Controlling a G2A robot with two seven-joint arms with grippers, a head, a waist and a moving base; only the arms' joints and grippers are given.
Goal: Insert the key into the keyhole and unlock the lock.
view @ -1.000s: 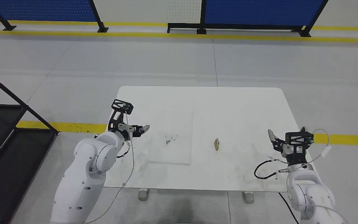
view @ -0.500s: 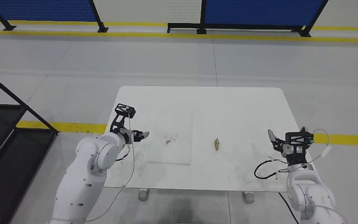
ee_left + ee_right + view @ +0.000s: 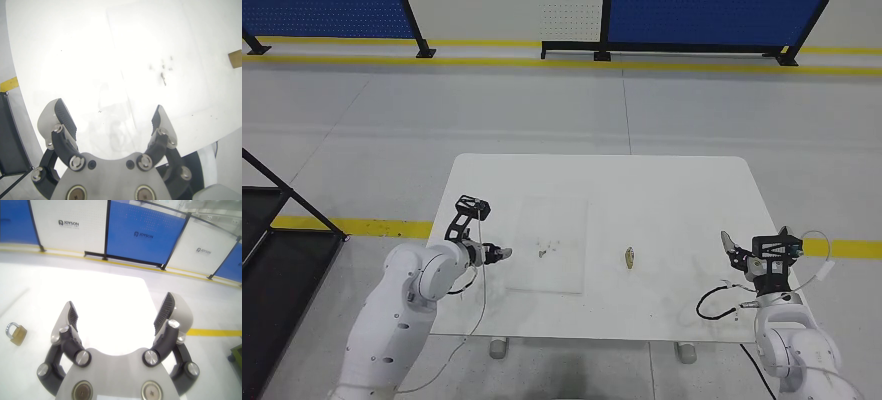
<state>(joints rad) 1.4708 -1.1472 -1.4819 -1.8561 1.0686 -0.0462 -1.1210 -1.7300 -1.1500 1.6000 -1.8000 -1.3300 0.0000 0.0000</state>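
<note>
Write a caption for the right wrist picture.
Open right gripper above the white table, where a brass padlock with silver shackle lies.

Glossy white rounded arms; pale grey fingers with ribbed black pads, black links, silver slotted screws; black cable looping by the right wrist.

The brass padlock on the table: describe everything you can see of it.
The brass padlock has a small, blocky body of golden metal and a curved silver shackle at one end. Both shackle legs seem seated in the body, though that is not certain. The keyhole cannot be made out. It lies on the white table, near the middle, a little to the robot's right of a pale sheet and clear of it. Nothing but the table touches it.
</note>
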